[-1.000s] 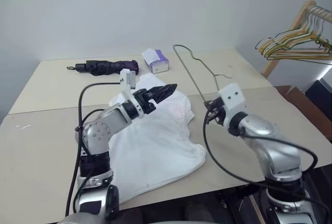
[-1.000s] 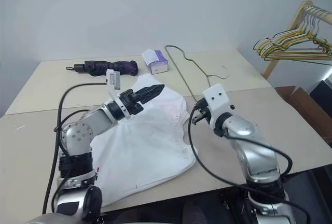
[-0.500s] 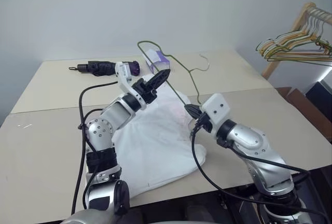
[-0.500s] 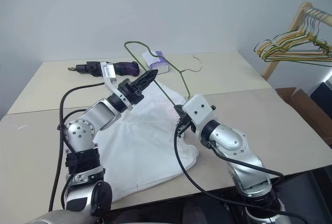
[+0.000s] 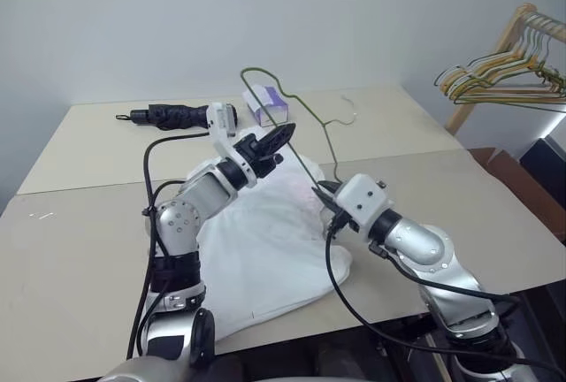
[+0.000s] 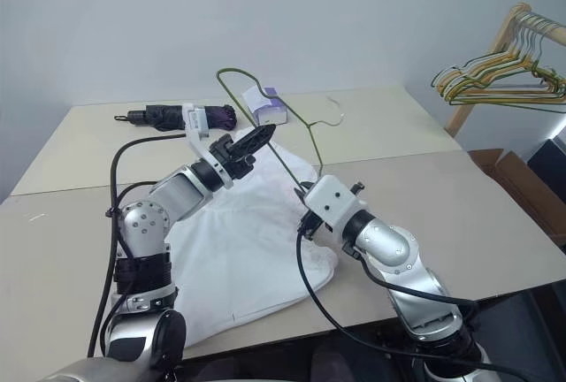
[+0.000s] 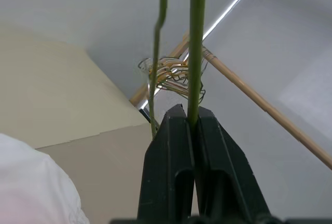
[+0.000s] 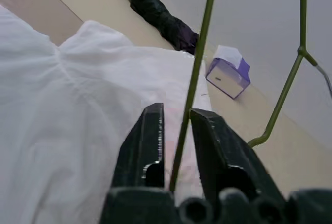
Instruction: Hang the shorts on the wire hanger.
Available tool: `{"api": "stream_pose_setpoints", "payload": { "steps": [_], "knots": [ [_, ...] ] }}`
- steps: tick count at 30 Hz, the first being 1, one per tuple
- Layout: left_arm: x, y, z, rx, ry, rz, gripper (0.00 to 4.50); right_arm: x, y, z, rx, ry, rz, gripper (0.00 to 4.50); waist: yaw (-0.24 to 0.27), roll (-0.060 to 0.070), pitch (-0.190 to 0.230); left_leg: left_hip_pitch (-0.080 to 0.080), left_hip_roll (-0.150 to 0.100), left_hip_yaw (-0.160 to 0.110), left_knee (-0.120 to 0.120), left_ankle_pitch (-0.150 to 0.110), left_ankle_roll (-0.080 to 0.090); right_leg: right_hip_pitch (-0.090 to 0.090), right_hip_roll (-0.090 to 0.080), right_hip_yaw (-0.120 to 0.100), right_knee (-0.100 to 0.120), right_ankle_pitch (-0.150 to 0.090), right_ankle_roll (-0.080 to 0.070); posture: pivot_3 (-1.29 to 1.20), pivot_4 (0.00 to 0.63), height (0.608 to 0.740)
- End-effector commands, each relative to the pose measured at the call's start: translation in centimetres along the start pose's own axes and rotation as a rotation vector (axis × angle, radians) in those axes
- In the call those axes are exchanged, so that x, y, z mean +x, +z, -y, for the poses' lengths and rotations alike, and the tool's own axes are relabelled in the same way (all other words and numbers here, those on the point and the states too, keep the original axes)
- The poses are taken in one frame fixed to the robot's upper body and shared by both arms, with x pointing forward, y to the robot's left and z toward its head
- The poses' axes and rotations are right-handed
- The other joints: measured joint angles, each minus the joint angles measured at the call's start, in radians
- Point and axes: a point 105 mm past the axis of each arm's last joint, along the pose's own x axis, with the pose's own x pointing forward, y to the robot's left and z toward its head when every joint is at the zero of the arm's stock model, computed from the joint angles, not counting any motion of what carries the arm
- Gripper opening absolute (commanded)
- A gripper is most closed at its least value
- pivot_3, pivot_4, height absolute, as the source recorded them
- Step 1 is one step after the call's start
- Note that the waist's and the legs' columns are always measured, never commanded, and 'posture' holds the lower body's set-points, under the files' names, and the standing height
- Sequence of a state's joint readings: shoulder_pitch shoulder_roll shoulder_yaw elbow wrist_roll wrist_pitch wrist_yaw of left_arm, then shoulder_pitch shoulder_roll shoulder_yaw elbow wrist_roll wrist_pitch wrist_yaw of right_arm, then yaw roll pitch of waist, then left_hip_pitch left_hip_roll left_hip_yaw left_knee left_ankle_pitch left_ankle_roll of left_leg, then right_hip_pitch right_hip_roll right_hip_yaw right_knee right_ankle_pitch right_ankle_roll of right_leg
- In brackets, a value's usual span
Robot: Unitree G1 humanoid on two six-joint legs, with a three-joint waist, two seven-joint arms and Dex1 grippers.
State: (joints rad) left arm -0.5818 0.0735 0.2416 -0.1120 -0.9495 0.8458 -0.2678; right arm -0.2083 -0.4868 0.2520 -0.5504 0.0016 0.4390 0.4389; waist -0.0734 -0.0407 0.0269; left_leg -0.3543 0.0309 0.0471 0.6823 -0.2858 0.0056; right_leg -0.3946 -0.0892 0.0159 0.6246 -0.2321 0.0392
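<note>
Your left gripper (image 7: 188, 123) is clamped on the wire hanger (image 5: 305, 148), held off the table at frame center in the eye views. Your right gripper (image 8: 176, 125) has its fingers parted around a wire bar, not pinching it. The shorts (image 5: 265, 249) lie flat on the table (image 5: 71, 240), lower center.

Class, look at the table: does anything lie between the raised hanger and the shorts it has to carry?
Nothing visible does. The hanger, pinched by the left hand, hangs directly above the shorts. The tissue box and umbrella lie farther back on the table.
</note>
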Motion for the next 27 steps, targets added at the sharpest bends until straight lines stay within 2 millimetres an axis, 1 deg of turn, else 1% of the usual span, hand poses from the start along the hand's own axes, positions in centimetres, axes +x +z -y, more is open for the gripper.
{"api": "stream_pose_setpoints", "payload": {
  "steps": [1,3,4,5,7,10,12,14,16,19,23,27],
  "knots": [
    [-0.8,2.9,1.5,0.098,-0.111,0.103,0.0,-1.3,1.5,2.1,0.007,-0.041,0.06,2.5,0.001,0.0,0.0,0.0,0.0,0.0,0.0,0.0,0.0,0.0,0.0,0.0,0.0,0.0,0.0,-0.1,0.0,0.74],
    [-1.4,3.9,1.9,0.117,-0.169,0.115,0.0,-2.2,1.7,2.9,0.091,-0.018,0.066,3.26,0.002,0.0,0.0,0.0,0.0,0.0,0.0,0.0,0.0,0.0,0.0,0.0,0.0,0.0,0.0,-0.1,0.0,0.74],
    [-1.8,4.4,2.3,0.135,-0.217,0.111,0.0,-2.7,1.4,3.8,0.201,-0.009,0.051,3.58,0.002,0.0,0.0,0.0,0.0,0.0,0.0,0.0,0.0,0.0,0.0,0.0,-0.001,0.0,0.0,-0.09,0.0,0.74],
    [-2.6,5.0,2.9,0.178,-0.284,0.103,0.0,-3.5,1.2,4.8,0.306,0.015,0.041,3.58,0.003,0.0,0.001,0.0,0.0,0.0,0.0,0.0,0.0,0.0,0.0,0.0,-0.001,0.0,0.0,-0.08,0.0,0.74],
    [-4.1,5.8,4.0,0.222,-0.407,0.083,0.0,-4.8,1.3,5.7,0.462,0.125,0.035,3.58,0.002,0.001,0.002,-0.001,0.0,0.0,0.0,0.0,0.0,0.0,0.0,-0.001,-0.001,0.0,0.0,-0.08,0.0,0.74],
    [-6.4,7.4,5.4,0.216,-0.59,0.075,0.0,-6.6,1.1,5.6,0.653,0.402,0.003,3.58,0.001,0.002,0.002,0.0,0.001,0.001,-0.001,0.0,0.001,0.0,0.0,-0.001,-0.002,0.0,-0.001,-0.08,0.0,0.74],
    [-7.4,8.3,6.0,0.195,-0.68,0.085,0.0,-7.0,0.9,5.3,0.704,0.542,-0.026,3.58,0.001,0.002,0.002,0.001,0.002,0.002,-0.002,0.0,0.001,0.0,0.0,-0.001,-0.002,-0.001,-0.001,-0.08,0.0,0.74],
    [-8.1,8.9,6.3,0.184,-0.735,0.088,0.0,-6.7,1.1,5.3,0.766,0.63,-0.019,3.58,0.0,0.002,0.002,0.001,0.003,0.001,-0.002,0.0,0.001,0.001,0.001,-0.002,-0.002,-0.001,-0.002,-0.07,0.0,0.74],
    [-8.3,9.1,6.6,0.194,-0.765,0.095,0.0,-5.8,1.4,5.2,0.8,0.688,-0.01,3.58,-0.002,0.003,0.003,0.001,0.003,0.001,-0.002,0.0,0.001,0.001,0.002,-0.001,-0.001,-0.001,-0.002,-0.06,0.0,0.74],
    [-8.2,9.1,6.5,0.195,-0.77,0.095,0.0,-4.6,1.6,4.2,0.744,0.747,-0.021,3.58,0.002,0.003,0.003,0.001,0.003,0.001,-0.002,0.0,0.001,0.001,0.002,-0.001,-0.001,-0.001,-0.002,-0.06,0.0,0.74],
    [-8.0,8.7,6.5,0.19,-0.776,0.096,0.0,-2.9,3.4,3.2,0.731,0.81,0.029,3.58,0.004,0.003,0.003,-0.002,0.002,0.001,-0.002,0.0,0.001,-0.002,0.001,-0.001,-0.002,-0.002,-0.001,-0.06,0.0,0.74],
    [-7.8,8.2,6.4,0.194,-0.778,0.095,0.0,-2.0,4.6,2.6,0.708,0.856,0.043,3.58,0.007,0.003,0.003,-0.01,0.001,0.0,0.0,0.0,0.0,-0.01,0.0,-0.001,0.0,-0.001,0.0,-0.07,0.0,0.74]
  ]
}}
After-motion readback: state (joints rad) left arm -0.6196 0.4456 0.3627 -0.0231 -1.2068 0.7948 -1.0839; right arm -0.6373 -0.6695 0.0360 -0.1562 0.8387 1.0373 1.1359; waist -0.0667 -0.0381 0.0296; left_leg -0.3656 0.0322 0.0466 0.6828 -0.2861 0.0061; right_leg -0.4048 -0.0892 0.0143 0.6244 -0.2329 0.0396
